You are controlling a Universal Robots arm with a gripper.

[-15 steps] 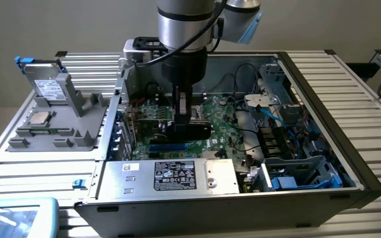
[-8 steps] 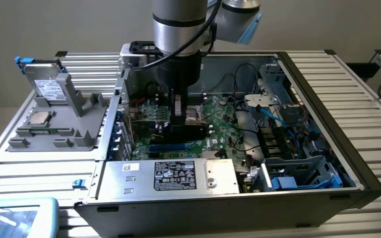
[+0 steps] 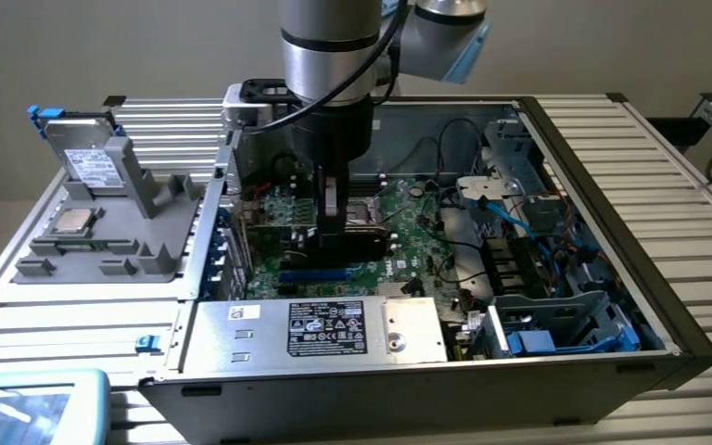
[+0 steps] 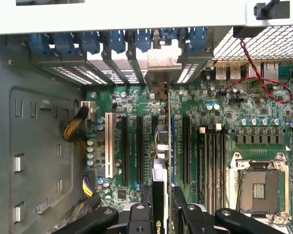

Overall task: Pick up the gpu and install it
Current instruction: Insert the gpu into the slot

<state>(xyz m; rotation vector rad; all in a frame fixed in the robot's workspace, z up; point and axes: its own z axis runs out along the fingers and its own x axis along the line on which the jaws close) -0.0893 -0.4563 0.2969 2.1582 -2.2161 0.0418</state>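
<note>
Gpu [image 4: 159,214], the small flat green circuit-board card with a black heatsink block and a long silver end bracket, is standing on edge inside the open dark-grey metal computer case [image 3: 393,403], and the black two-fingered gripper [image 4: 162,192] is pinching it from both sides, so the pick-up is looking done. Just past the gripper, the card is running along the row of long black expansion slots [image 4: 139,146] on the large green motherboard [image 4: 224,107]. Farther off, its silver bracket [image 4: 161,68] is reaching toward the rear wall's slot openings under the blue plastic latches [image 4: 117,41]. Whether the card's edge is sitting fully in a slot is not showing; with the grip on, the install is appearing unfinished
</note>
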